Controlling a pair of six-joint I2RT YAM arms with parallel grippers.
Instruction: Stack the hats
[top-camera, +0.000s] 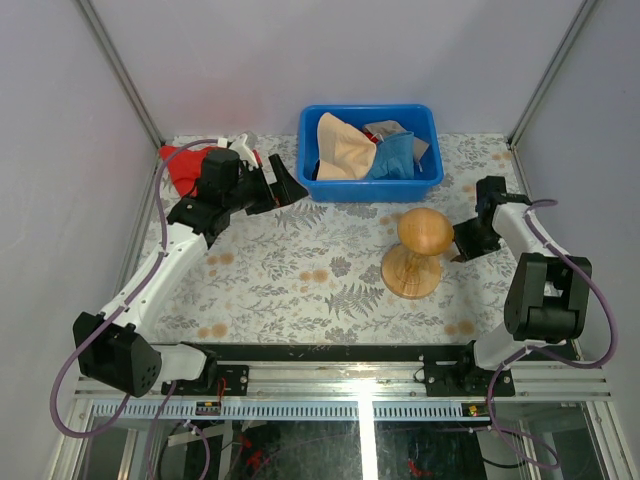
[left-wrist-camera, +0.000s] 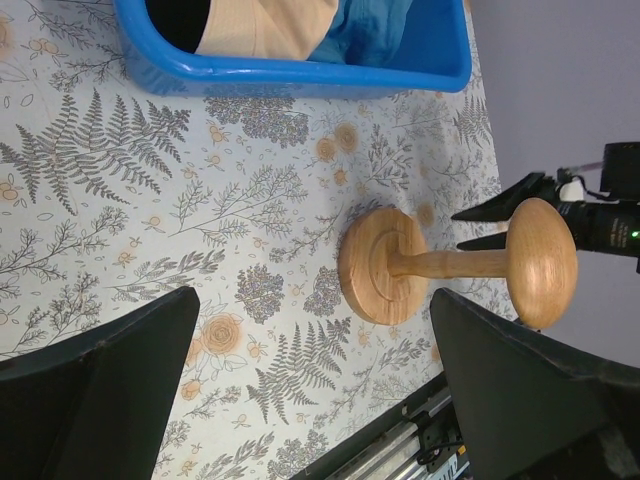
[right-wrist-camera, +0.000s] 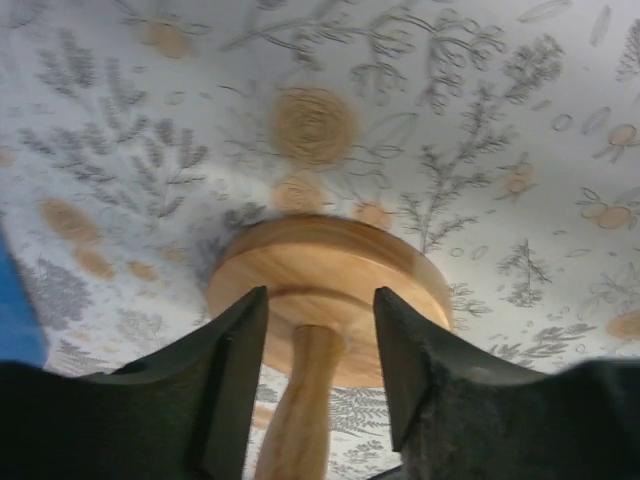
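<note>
A peach-beige hat, a blue hat and an edge of a grey-khaki hat lie bunched in the blue bin. A sliver of red shows between them. Red fabric lies at the far left behind my left arm; I cannot tell whether it has a brim. My left gripper is open and empty, hovering just left of the bin. My right gripper is open, its fingers just to the right of the stem of the wooden stand without touching it, as the top view shows.
The wooden mushroom-shaped stand stands upright right of centre on the floral tablecloth. The bin's wall is at the back. The metal rail runs along the near edge. Frame posts rise at the back corners.
</note>
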